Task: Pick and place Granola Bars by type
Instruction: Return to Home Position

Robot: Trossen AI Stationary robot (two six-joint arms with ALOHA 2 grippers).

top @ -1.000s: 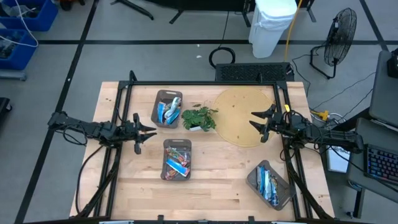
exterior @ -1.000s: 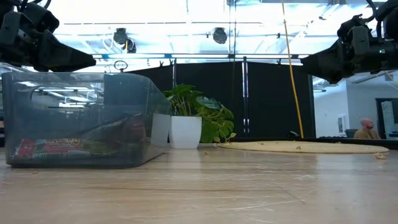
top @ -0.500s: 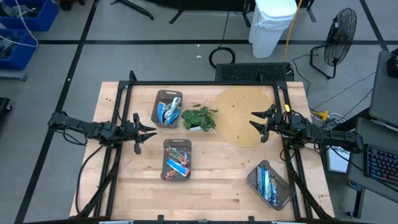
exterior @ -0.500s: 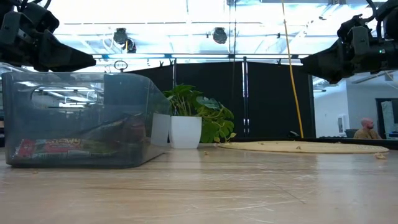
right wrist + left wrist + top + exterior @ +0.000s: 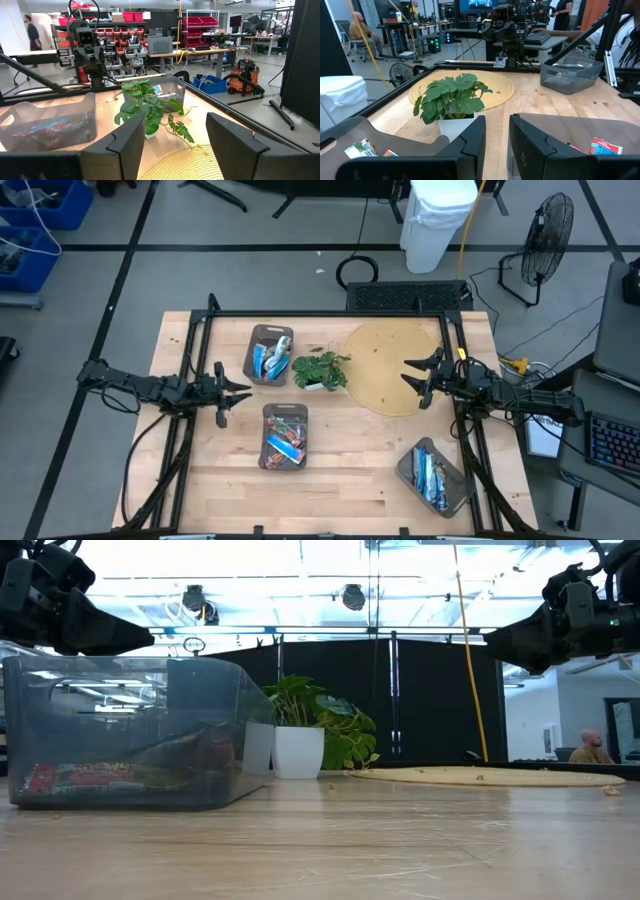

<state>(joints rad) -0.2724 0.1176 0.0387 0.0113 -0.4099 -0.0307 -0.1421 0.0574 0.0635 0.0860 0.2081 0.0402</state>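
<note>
The granola bars lie in three grey trays. The far tray (image 5: 268, 353) has blue and green ones, the middle tray (image 5: 284, 436) red-multicolour ones (image 5: 80, 776), and the near-right tray (image 5: 432, 476) blue-silver ones. My left gripper (image 5: 243, 389) hovers left of the far and middle trays, open by a narrow gap (image 5: 497, 145), and points toward the plant. My right gripper (image 5: 406, 371) hovers over the round woven mat (image 5: 390, 365) with a wide gap (image 5: 175, 145), open. In the low view, both the left (image 5: 145, 638) and the right (image 5: 490, 638) are well above the table. Neither holds anything.
A small potted plant (image 5: 320, 370) stands between the far tray and the mat. Black frame rails (image 5: 330, 313) run along the table's far side and down both sides. Bare wood (image 5: 350, 480) lies between the middle tray and the near-right tray.
</note>
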